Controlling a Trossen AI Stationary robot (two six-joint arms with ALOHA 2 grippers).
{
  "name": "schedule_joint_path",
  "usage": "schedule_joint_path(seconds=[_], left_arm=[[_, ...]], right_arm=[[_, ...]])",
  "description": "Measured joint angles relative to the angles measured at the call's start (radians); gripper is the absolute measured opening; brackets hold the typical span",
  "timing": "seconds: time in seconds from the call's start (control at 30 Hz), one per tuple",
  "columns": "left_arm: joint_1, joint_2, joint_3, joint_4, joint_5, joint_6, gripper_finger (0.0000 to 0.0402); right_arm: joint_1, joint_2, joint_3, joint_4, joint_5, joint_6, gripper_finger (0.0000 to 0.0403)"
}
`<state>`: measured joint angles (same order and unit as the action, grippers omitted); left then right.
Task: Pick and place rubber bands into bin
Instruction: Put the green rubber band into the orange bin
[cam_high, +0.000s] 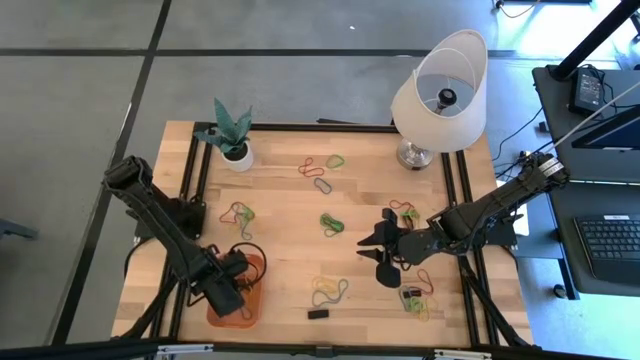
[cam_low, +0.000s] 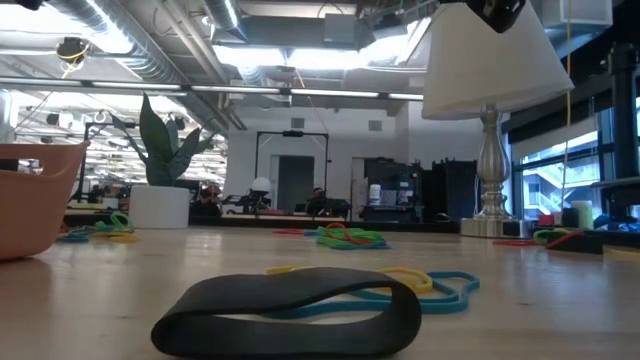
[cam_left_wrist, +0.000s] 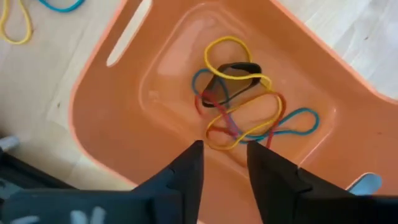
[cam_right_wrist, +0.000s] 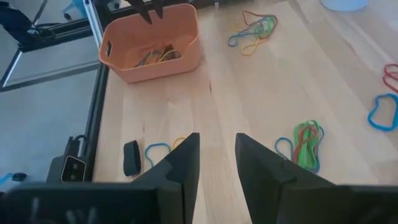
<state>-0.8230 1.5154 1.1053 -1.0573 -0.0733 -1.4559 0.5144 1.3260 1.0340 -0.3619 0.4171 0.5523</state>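
Left claw (cam_left_wrist: 224, 155) hung jaws apart over the bin (cam_left_wrist: 112, 124); rubber bands (cam_left_wrist: 242, 99) looked light, limp, best pinched across one strand.

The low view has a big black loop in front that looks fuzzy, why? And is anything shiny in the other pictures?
Low view: the black rubber band lies right by the lens, so it looms large and soft, and the windows behind glare. Left wrist view: the orange bin shows pale glossy highlights on its floor. High view: the lamp's metal base shines.
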Motion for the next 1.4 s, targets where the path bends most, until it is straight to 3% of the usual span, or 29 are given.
schedule_joint_path(seconds=[0.23,0.43,0.63,1.0,1.13,1.3,1.4], left_arm=[[0.000,0.000,0.019,-0.017,0.021,0.000,0.0128],[0.003,-0.001,0.083,-0.017,-0.161,0.039,0.0088],[0.063,-0.002,0.122,-0.015,-0.273,0.252,0.0012],[0.283,-0.019,0.116,-0.009,-0.292,0.812,0.0001],[0.363,-0.093,0.061,0.014,-0.294,0.990,0.0001],[0.458,-0.288,-0.113,0.207,-0.272,1.127,0.0002],[0.507,-0.427,-0.233,0.318,-0.234,1.167,0.0002]], right_arm=[[0.000,0.001,0.000,-0.034,0.000,0.090,0.0107],[0.000,0.001,0.000,-0.033,0.000,0.116,0.0107],[0.000,0.011,0.000,-0.023,0.000,0.151,0.0107],[-0.048,0.082,0.000,0.072,0.004,0.237,0.0103],[-0.075,0.088,0.000,0.073,0.045,0.287,0.0074],[-0.125,0.088,0.000,0.068,0.045,0.330,0.0009],[-0.161,0.088,0.000,0.041,0.040,0.369,0.0008]])
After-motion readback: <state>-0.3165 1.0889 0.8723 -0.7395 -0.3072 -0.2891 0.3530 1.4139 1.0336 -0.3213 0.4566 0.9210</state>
